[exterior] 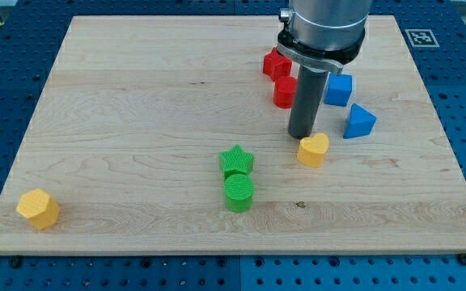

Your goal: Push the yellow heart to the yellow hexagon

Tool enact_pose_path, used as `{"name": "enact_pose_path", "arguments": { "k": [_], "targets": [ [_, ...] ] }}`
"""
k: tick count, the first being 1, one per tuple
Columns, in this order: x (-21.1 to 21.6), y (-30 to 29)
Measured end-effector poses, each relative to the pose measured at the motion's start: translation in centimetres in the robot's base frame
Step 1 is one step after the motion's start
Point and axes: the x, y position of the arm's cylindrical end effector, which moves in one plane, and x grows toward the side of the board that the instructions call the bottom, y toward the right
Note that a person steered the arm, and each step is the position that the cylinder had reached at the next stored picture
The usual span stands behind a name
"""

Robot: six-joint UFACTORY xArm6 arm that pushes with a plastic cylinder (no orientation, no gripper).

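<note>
The yellow heart point(313, 149) lies right of the board's middle. The yellow hexagon point(38, 208) sits near the board's bottom left corner, far from the heart. My tip point(301, 135) stands just up and left of the heart, touching or nearly touching its upper left edge. The rod rises from there to the arm at the view's top.
A green star point(236, 161) and a green cylinder point(239, 192) sit together left of the heart. A red block point(277, 63) and a red cylinder point(285, 91) lie left of the rod. A blue cube point(339, 89) and a blue triangle point(359, 121) lie to its right.
</note>
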Motion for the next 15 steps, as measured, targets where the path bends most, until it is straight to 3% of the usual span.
{"name": "enact_pose_path", "arguments": {
  "k": [2,6,15],
  "targets": [
    [0.6,6.6],
    [4.4,7.6],
    [0.9,-8.3]
  ]
}}
